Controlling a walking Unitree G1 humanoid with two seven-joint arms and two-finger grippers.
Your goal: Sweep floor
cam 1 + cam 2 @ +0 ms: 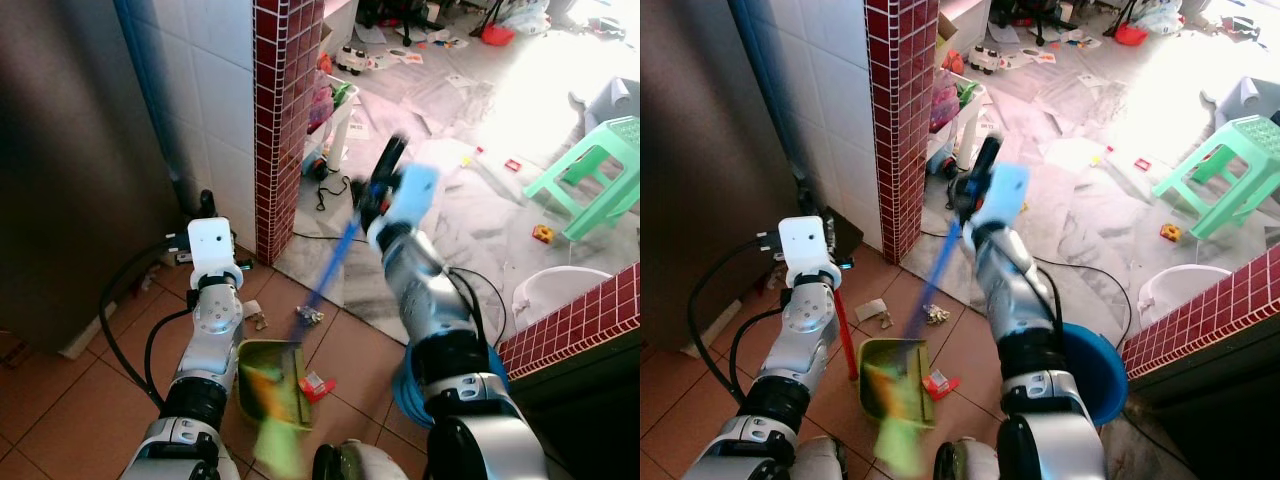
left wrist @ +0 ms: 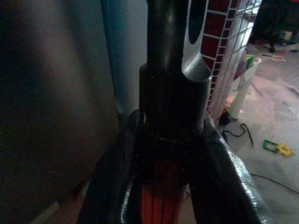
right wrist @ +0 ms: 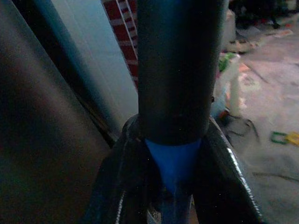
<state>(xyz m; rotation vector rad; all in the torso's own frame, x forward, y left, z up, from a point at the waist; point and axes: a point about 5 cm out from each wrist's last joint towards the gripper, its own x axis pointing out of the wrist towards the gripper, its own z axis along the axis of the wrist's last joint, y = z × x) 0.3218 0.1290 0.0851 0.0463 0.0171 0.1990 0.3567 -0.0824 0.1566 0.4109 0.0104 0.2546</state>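
A robot stands on terracotta tile, looking down at 2 silver arms. To its left, a dark panel (image 1: pixel 70 170) and a white tiled wall close that side. A red mosaic pillar (image 1: pixel 285 120) juts out ahead, and a low red mosaic wall (image 1: pixel 575 320) edges the right. Between them the floor opens onto pale marble, scattered with paper and small toys, where 1 green stool (image 1: pixel 595 175) stands well apart.

The right gripper (image 3: pixel 174 154) has its 2 black fingers pressed around 1 broom (image 1: pixel 335 262), which has a blue shaft and a black grip. The shaft slants down to the pan, its blurred orange and green head over the pan and its near edge.

The left gripper (image 2: pixel 161 186) pinches a red and black handle (image 1: pixel 845 345), which runs down to 1 yellow-green dustpan (image 1: pixel 890 385) resting on the tile between the arms. 1 red scrap (image 1: pixel 938 384) lies touching the pan's right edge. 1 grey scrap (image 1: pixel 872 310) lies near the left arm.

1 blue basin (image 1: pixel 1095 370) sits behind the right arm; 1 white bucket (image 1: pixel 1180 290) stands just beside the low wall.
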